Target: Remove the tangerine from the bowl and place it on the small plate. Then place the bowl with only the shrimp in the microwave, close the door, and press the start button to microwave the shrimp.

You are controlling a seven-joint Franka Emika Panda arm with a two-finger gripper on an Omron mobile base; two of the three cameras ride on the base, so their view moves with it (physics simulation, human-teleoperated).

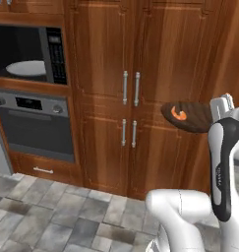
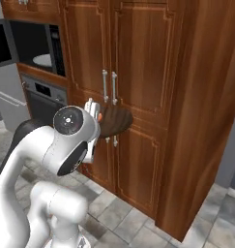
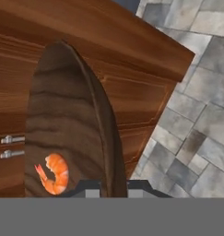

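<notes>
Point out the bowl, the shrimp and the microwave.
bowl [image 1: 194, 118], left base view, dark inner wall.
shrimp [image 3: 54, 174], hand view, curled orange body.
microwave [image 1: 56, 54], left base view, its button panel.

I've got the dark wooden bowl [image 1: 190, 117] up in the air in front of the tall cabinet doors, tipped steeply toward the camera so I see its inside. 1 orange shrimp [image 1: 178, 113] lies curled against the inner wall (no tangerine with it). Off to the left, the microwave [image 1: 30, 53] stands open, white turntable showing.
</notes>
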